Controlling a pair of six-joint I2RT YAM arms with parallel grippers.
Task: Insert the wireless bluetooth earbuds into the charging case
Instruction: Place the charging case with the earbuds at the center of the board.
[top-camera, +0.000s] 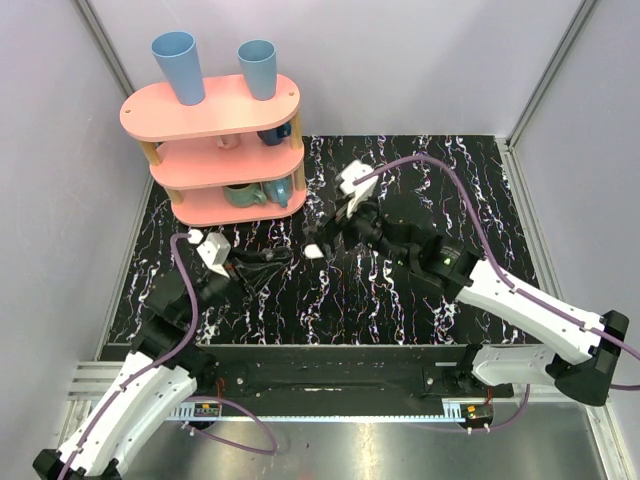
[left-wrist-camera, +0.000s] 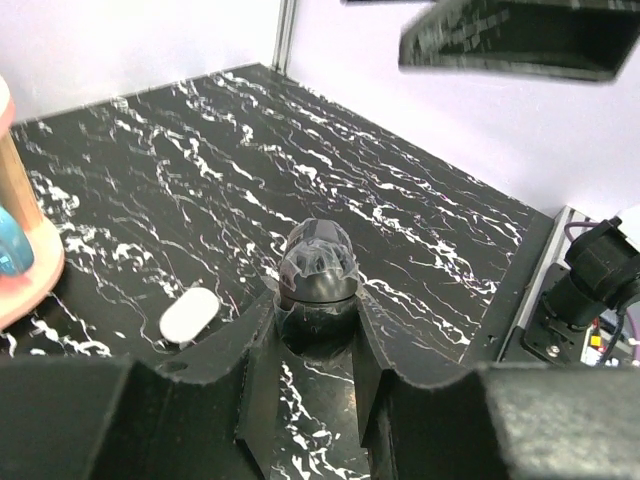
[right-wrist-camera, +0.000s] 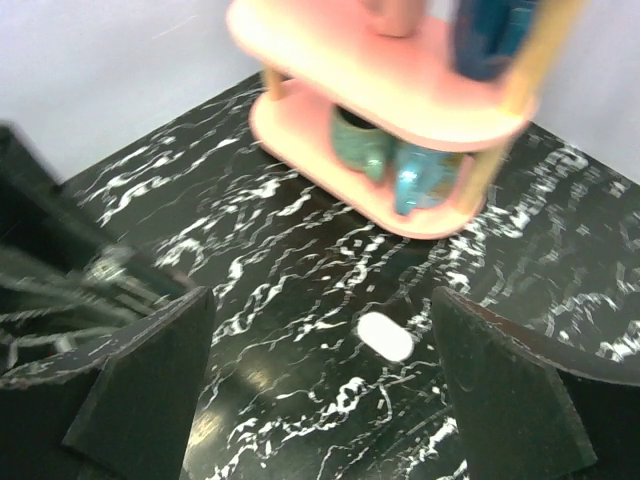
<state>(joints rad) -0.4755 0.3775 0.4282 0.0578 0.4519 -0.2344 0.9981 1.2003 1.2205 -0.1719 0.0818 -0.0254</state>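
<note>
A lab test cell: plain lilac walls (top-camera: 420, 60) framed in aluminium rail (top-camera: 108, 50) enclose a black marbled surface (top-camera: 400, 300) with bolted arms.

The charging case (top-camera: 314, 250) lies on the surface (top-camera: 400, 300). Behind it and to its left stands the tiered shelf (top-camera: 215, 115), with two cups (top-camera: 180, 65) on top and mugs (top-camera: 255, 192) on the lower tiers. The left gripper (top-camera: 275, 262) sits just left of the case. The right gripper (top-camera: 330, 232) hangs just behind it, jaws flanking it.
</note>
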